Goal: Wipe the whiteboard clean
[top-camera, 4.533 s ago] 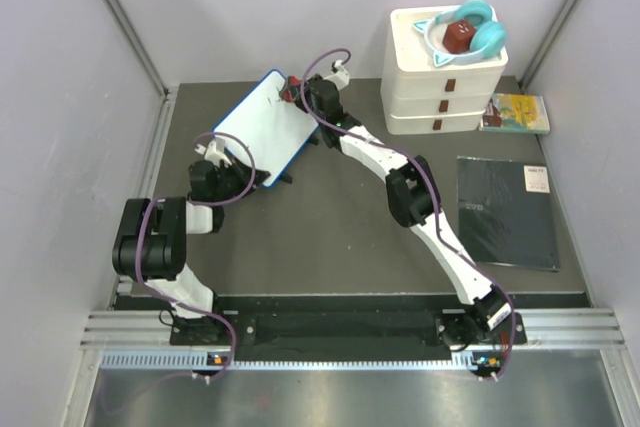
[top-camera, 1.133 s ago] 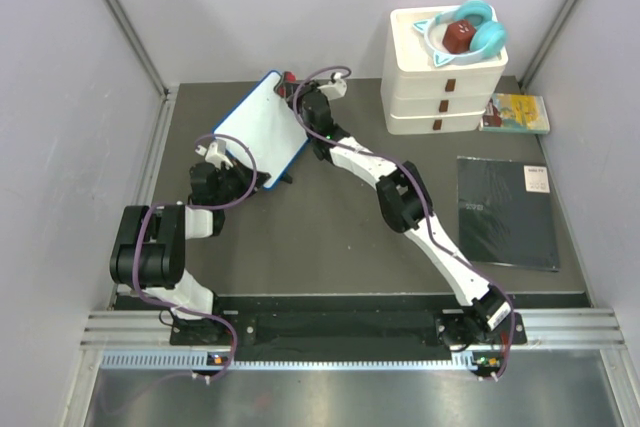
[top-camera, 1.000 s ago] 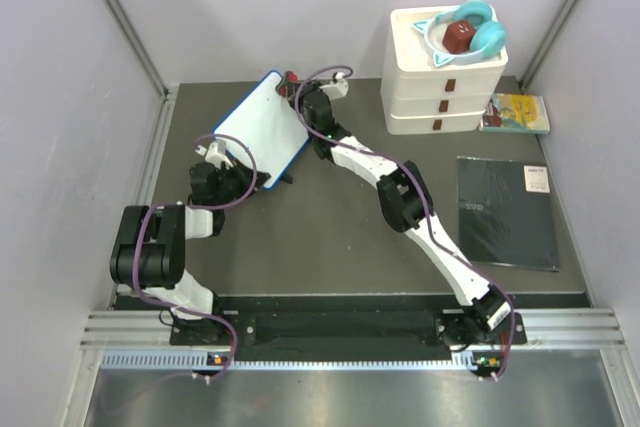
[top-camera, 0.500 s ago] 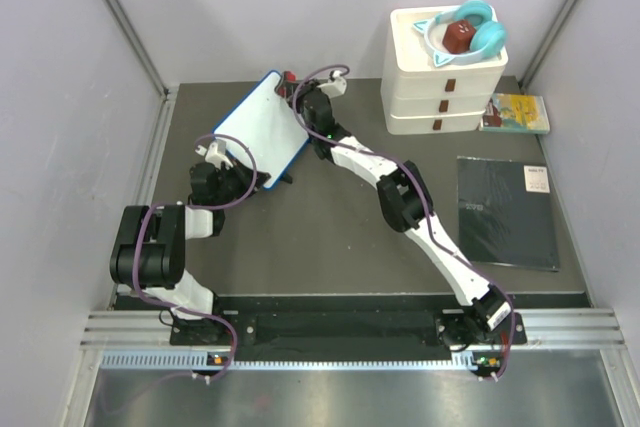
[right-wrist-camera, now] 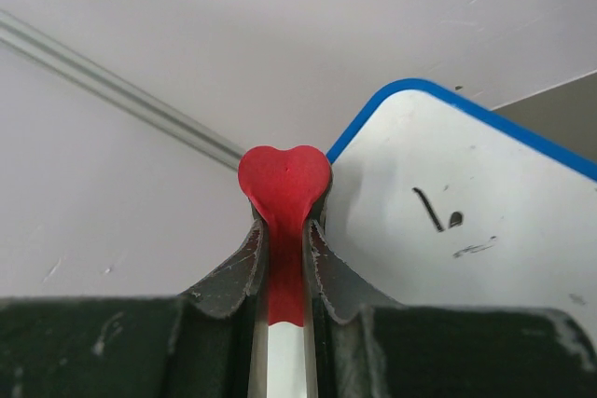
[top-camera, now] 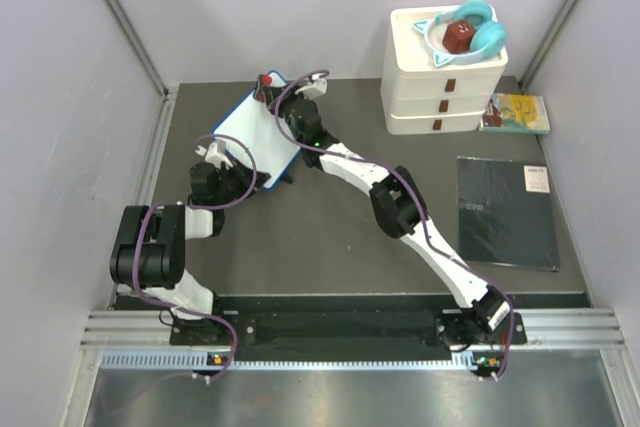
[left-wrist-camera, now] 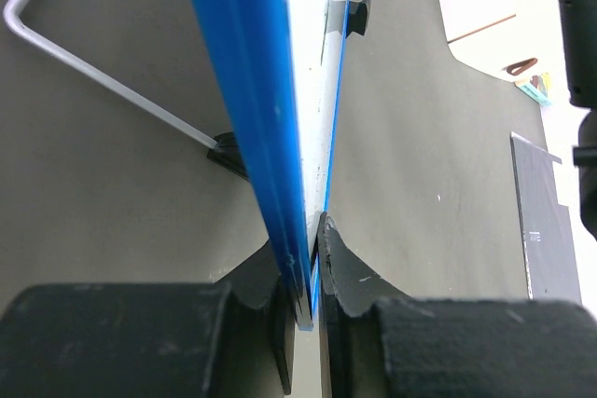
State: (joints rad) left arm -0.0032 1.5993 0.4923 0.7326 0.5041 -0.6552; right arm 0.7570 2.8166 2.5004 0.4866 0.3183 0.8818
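The whiteboard (top-camera: pixel 250 132), white with a thin blue frame, stands tilted at the back left of the table. My left gripper (top-camera: pixel 224 155) is shut on its lower left edge; in the left wrist view the blue frame (left-wrist-camera: pixel 270 137) runs between the fingers of the left gripper (left-wrist-camera: pixel 306 277). My right gripper (top-camera: pixel 272 92) is at the board's far top corner, shut on a red heart-shaped eraser (top-camera: pixel 267 83). In the right wrist view the eraser (right-wrist-camera: pixel 284 184) sits in the right gripper (right-wrist-camera: pixel 284 230) just left of the board (right-wrist-camera: pixel 504 258), which bears small black marks (right-wrist-camera: pixel 435 212).
A white stack of drawers (top-camera: pixel 440 87) with teal headphones (top-camera: pixel 468 25) on top stands at the back right. A yellow-green booklet (top-camera: pixel 517 113) lies beside it. A flat black pad (top-camera: pixel 507 210) lies on the right. The board's wire stand (left-wrist-camera: pixel 93 81) is behind it.
My right gripper has moved left with the red eraser, from the board's right top edge to its far top corner. The left gripper has kept its hold.
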